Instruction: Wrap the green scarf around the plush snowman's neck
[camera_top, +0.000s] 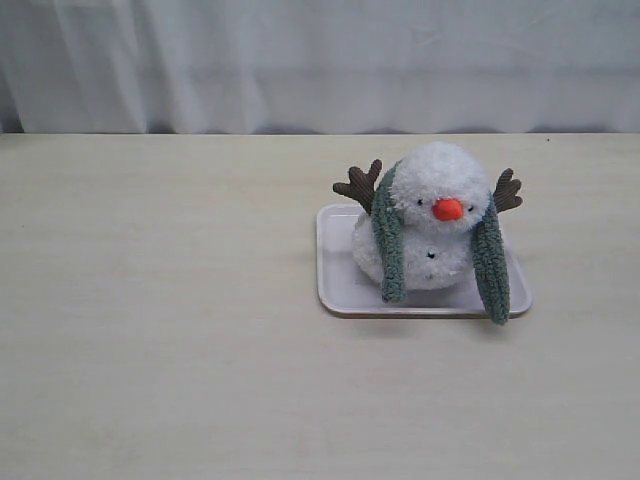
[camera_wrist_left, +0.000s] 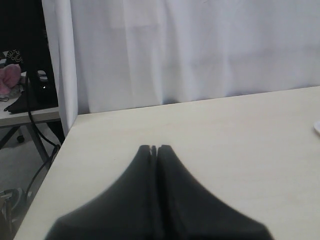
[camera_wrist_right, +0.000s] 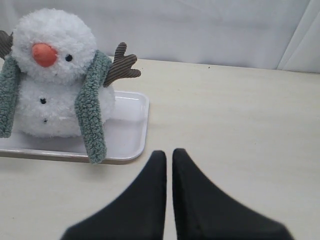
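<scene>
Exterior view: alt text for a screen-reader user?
A white plush snowman sits on a white tray on a pale table, a green scarf draped behind its neck with both ends hanging down its front. White curtain behind.

Pale wood-grain table (camera_top: 160, 350) before a white curtain (camera_top: 300, 60), soft even light

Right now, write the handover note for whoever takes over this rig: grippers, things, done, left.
Left gripper: shut, empty, over bare table.
Right gripper: shut, empty, well back from the white tray.
Plush snowman stands upright on the tray.
Green scarf runs behind its neck, both ends hanging down the front, one each side, uncrossed.
Done: scarf draped on the neck.
Left: probably cross the ends in front to close the wrap.
</scene>
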